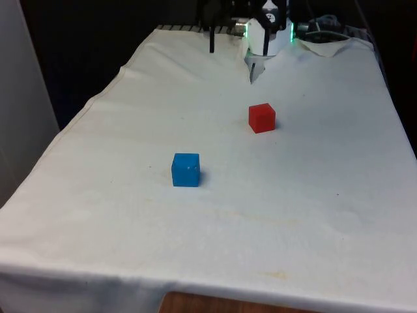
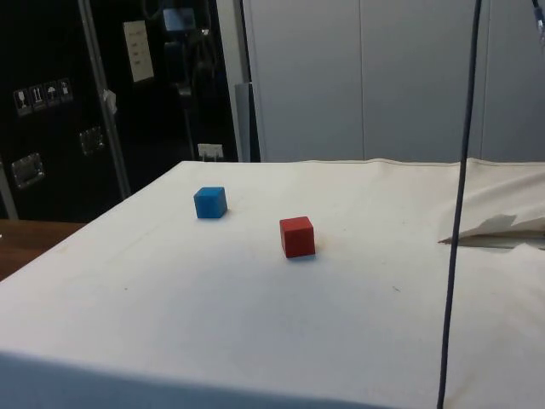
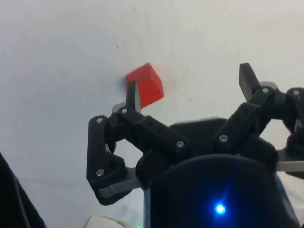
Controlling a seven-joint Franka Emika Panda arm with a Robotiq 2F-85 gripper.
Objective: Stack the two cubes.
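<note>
Resting well apart on the white-clothed table (image 1: 313, 215), the red cube (image 1: 262, 118) and blue cube (image 1: 186, 169) are unstacked. In the wrist view the end effector (image 3: 189, 90) hangs above the cloth, fingers spread wide, one fingertip overlapping the red cube.

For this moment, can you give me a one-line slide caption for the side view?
Red cube and blue cube sit apart on the white cloth, not yet stacked.

Your front view looks down the table (image 1: 313, 215) lengthwise, side view low across it, wrist view close above, all sharing the red cube (image 1: 262, 118).
</note>
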